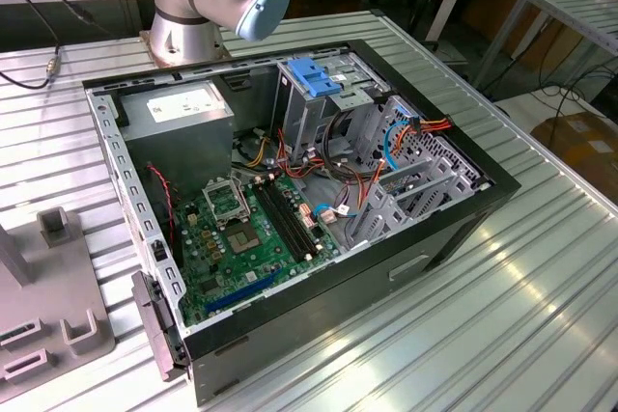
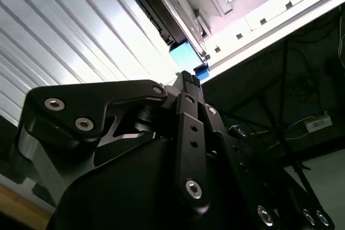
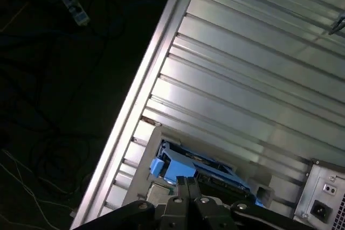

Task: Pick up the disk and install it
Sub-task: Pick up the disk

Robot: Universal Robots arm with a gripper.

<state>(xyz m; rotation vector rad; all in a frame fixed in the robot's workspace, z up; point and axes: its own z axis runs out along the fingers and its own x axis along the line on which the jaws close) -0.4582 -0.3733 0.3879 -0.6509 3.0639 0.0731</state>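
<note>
**End effector (image 2: 190,79) facing the disk (image 2: 156,6) at twelve o'clock**

Its fingers (image 2: 186,114) are sitting pressed together, pinching nothing visible. Just beyond the tips, the disk is lying in the grey holder on the ribbed tabletop (image 3: 242,79), a blue-railed end nearest.

Even overhead light fills the exterior view. The ribbed metal table (image 1: 541,277) glares white toward that view's right, and the open computer case (image 1: 386,267) holds soft shadow inside. In both wrist views the table's slats burn out white, the floor (image 3: 64,106) is near black, and the gripper (image 2: 188,80) is underlit.
</note>
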